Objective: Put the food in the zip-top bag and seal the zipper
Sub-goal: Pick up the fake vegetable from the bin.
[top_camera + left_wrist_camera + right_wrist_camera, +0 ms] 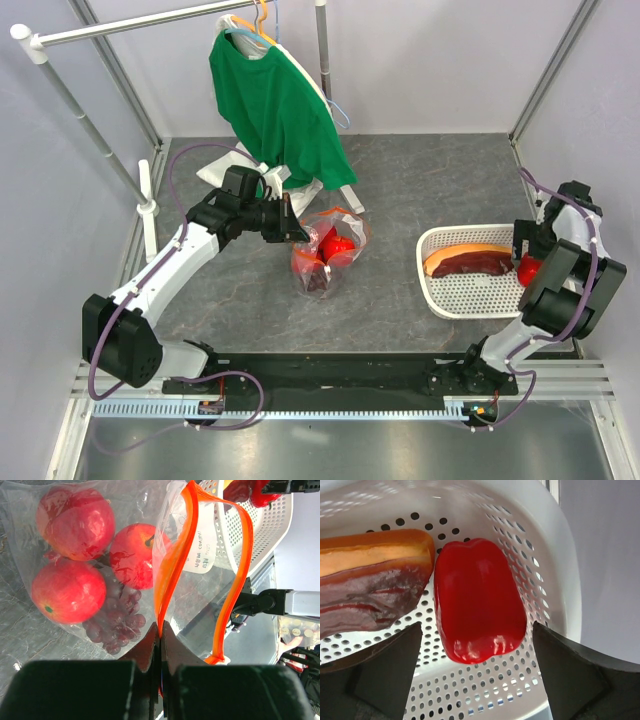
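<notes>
- Where the scene is seen from above, a green shirt is hung from a rail at the back, and a white cloth is laid under it on the grey, mottled table.
- Just in front of the shirt the clear bag is found, and its left edge is met by the left gripper.
- A white perforated basket is set well apart at the right, with the right gripper held over its right end.
- From the left wrist, the left fingers are seen clenched on the orange zipper strip, which is bowed into a loop, so the bag's mouth is left gaping.
- Three glossy red round fruits and a dark purple bunch of grapes are enclosed in the crinkled plastic; a white label is stuck near the strip.
- From the right wrist, a smooth, shiny red pepper is seen lying in the basket just beside a brown and orange slab; the right fingers are spread wide at either side of it, with nothing grasped.
</notes>
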Robot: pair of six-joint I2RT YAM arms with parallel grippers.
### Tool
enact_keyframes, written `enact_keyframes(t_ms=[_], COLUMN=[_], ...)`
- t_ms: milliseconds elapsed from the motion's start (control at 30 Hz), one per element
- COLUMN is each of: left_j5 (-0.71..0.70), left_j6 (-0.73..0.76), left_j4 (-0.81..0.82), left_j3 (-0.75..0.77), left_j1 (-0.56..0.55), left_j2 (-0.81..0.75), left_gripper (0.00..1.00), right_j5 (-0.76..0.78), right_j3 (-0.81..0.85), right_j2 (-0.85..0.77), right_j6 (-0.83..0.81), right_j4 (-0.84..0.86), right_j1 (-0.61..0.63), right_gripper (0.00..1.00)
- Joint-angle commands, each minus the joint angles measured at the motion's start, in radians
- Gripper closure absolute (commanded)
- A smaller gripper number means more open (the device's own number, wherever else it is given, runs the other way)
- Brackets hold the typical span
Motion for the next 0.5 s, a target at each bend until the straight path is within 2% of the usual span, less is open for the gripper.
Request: enact_keyframes(t_ms=[0,267,433,467], left_j5=[0.034,0.037,0.045,0.046], left_j6=[0.037,0.035,0.035,0.035], left_j4=[0.007,0.008,0.007,0.007], left_j3=[0.026,0.031,0.035,0.037], left_j1=[0.01,0.01,0.01,0.01], left_j2=[-0.022,-0.013,-0.002,-0.002], left_gripper=[0.98,0.98,0.98,0.98], right_j5=[-0.002,-0.102,-0.117,-0.123], right_j3=[-0.01,-0.039,-0.037,-0.033], right_j2=[0.025,0.023,0.014,0.014], right_j6=[0.022,0.052,0.055,0.053], right_j4=[0.045,0.025,0.013,0.007], right_j1=[-0.003,-0.003,-0.003,-0.003], right_gripper=[0.02,0.04,0.12,0.17])
